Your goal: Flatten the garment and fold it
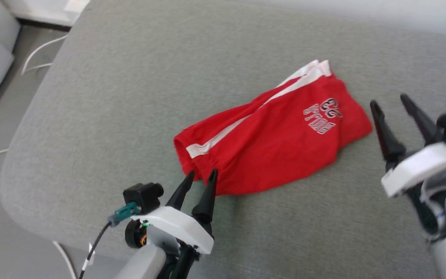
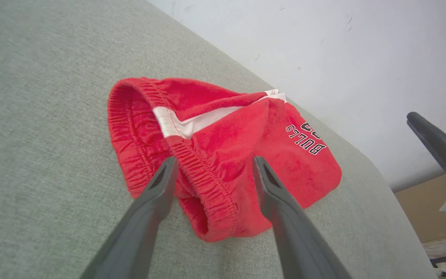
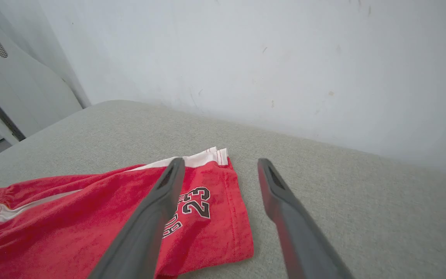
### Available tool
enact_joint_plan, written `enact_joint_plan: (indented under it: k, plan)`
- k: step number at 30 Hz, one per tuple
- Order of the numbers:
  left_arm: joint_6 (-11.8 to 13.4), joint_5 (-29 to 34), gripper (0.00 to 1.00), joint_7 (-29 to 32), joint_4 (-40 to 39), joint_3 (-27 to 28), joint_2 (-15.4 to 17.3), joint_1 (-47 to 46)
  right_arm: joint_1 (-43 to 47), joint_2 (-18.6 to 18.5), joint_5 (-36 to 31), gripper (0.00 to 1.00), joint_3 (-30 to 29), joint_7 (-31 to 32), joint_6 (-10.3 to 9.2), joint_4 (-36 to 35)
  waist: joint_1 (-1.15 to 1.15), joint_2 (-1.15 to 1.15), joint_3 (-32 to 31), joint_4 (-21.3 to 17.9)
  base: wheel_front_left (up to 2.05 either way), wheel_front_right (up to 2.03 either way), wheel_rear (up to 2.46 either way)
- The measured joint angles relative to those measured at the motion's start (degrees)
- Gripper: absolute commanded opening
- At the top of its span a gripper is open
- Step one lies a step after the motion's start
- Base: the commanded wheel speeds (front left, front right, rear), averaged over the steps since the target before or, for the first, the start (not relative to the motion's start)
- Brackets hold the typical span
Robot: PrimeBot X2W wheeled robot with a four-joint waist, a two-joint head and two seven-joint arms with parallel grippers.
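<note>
A: Head view?
B: Small red soft-fabric shorts (image 1: pixel 273 143), white side stripes, "BULLS 23" print, lying rumpled on a wide grey woven cushion (image 1: pixel 130 97). L gripper (image 1: pixel 203 172), two dark fingers, at the shorts' waistband end, jaws apart, nothing pinched. R gripper (image 1: pixel 389 99) just beside the shorts' leg-hem end, jaws spread, empty, clear of cloth.
A: L wrist view?
B: L gripper (image 2: pixel 214 159) fingers straddle the gathered red waistband (image 2: pixel 203 182). Wide gap, no grip. Contact w/ cloth: can't tell.
A: R wrist view?
B: R gripper (image 3: pixel 221 161) wide open at the shorts' (image 3: pixel 72 217) hem corner. One finger over the print, the other over bare cushion beside the hem. White wall (image 3: pixel 285 58) beyond the shorts.
</note>
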Motion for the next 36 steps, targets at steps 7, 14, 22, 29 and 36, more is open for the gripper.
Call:
enact_joint_plan:
  k: [7,14,22,29,36]
  plan:
    - [8.25,4.77,1.00,0.45,6.14,-0.20,0.87,-1.38,8.66,9.57,-5.80,1.00,-3.71,1.76,0.00,-9.40,0.01,0.00,-0.64,-3.70,0.00,0.00,0.00]
    - [13.96,6.89,1.00,4.11,10.02,-1.07,1.29,-2.26,10.38,11.54,-7.30,1.00,-3.85,3.81,0.00,-13.36,0.01,0.00,-0.24,-5.72,0.00,0.00,0.00]
    - [13.94,6.97,0.80,5.81,10.73,-1.53,1.14,-4.85,9.90,11.90,-7.49,1.00,-3.33,4.97,0.00,-13.86,0.01,0.01,1.59,-5.86,0.00,0.00,0.00]
    - [10.80,6.69,0.00,5.47,10.29,-2.54,0.71,-6.49,2.93,11.60,-9.80,1.00,-4.24,5.75,0.00,-5.68,0.02,0.01,3.35,-5.13,0.00,0.00,0.00]
    - [9.78,6.69,0.00,5.32,9.81,-3.53,-0.12,-7.79,-8.27,12.09,-12.06,1.00,-5.81,7.58,0.00,9.80,0.02,0.01,4.88,-3.26,0.00,0.00,0.00]
